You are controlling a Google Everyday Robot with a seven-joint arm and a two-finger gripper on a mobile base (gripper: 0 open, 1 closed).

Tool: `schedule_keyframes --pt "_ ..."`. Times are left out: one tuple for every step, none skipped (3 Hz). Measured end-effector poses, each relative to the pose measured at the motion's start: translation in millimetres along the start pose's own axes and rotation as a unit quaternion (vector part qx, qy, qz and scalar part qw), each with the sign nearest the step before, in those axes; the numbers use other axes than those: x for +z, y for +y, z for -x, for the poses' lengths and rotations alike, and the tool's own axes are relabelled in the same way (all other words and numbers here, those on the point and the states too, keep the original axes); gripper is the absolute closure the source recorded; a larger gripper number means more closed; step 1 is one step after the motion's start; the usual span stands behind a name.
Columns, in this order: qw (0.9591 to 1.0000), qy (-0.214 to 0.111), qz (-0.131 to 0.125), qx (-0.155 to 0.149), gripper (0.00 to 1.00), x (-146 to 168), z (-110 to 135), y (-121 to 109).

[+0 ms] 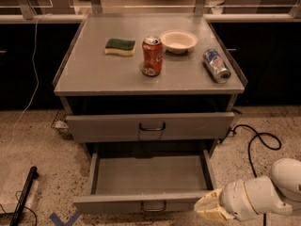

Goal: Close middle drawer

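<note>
**Pincer and middle drawer, seen from in front of the cabinet.** The pincer point(207, 207), cream-coloured at the end of a white arm point(263, 197), is seen at lower right. It is held low over the floor, at the right end of the front panel of the middle drawer point(113, 204). It is pressed together; whether the panel is touched cannot be told. The middle drawer is shown drawn well out of the cabinet towards the camera, open side upward. Its long axis is laid left to right across the view. Its loop handle point(154, 205) is centred on the front panel and faces the camera. Directly above, the top drawer point(103, 127) is set slightly out, overhanging the rear of the middle drawer. On the worktop point(89, 76) are carried a green-and-yellow sponge point(120, 46), an upright red can point(152, 56), a white bowl point(178, 41) and a silver can point(217, 65) laid on its side. A black cable point(256, 138) is looped on the floor to the right of the cabinet, beyond the arm.
</note>
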State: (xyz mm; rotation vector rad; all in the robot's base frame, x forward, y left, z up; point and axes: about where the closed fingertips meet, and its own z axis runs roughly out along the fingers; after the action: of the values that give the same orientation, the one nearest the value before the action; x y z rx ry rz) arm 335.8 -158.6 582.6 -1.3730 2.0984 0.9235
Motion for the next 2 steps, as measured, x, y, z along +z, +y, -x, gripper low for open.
schedule_keyframes --pt "0.9993 0.029 0.007 0.021 1.0 28 -25 -8" --pt "0.9989 0.047 -0.002 0.005 1.0 42 -36 -20"
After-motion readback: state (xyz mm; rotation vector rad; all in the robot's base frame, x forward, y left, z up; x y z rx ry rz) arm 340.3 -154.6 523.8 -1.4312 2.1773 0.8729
